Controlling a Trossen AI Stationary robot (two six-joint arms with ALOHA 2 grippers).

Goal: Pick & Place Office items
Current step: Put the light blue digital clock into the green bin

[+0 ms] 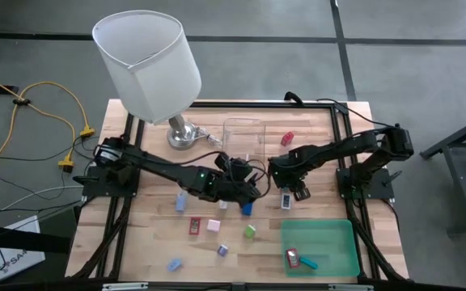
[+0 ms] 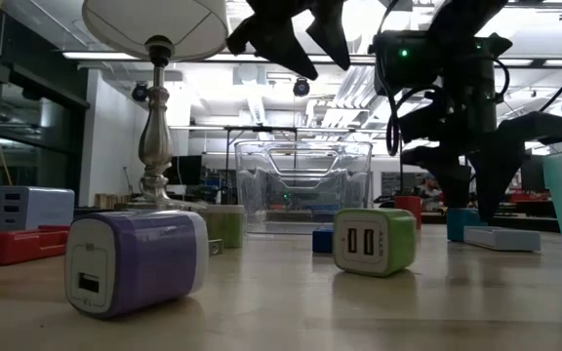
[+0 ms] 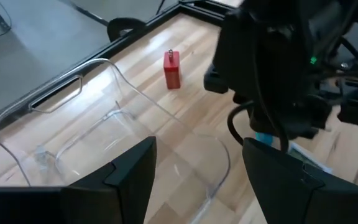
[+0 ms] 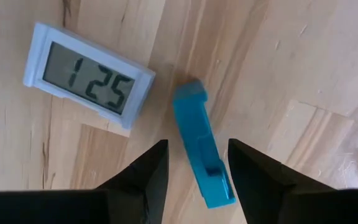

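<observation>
My right gripper [image 4: 197,186] points down, open, low over a teal clip-like piece [image 4: 199,143] that lies flat on the wood. Its two fingers stand on either side of the piece's near end; whether one touches it, I cannot tell. A small white clock [image 4: 89,74] lies right beside the piece. My left gripper [image 3: 197,180] hangs open, with nothing in it, above the clear box [image 3: 104,124] near the table's middle [image 1: 253,187]. Other small pieces lie scattered: blue [image 1: 247,208], light blue [image 1: 181,200], red [image 1: 193,225], pink [image 1: 213,225], green [image 1: 250,231], purple [image 1: 222,250].
A green tray [image 1: 338,234] at the near right holds a red piece [image 1: 292,257] and a teal one [image 1: 307,263]. A lamp [image 1: 148,56] stands at the far left. A red piece [image 3: 172,70] lies to the right of the box. The two arms are close together at mid-table.
</observation>
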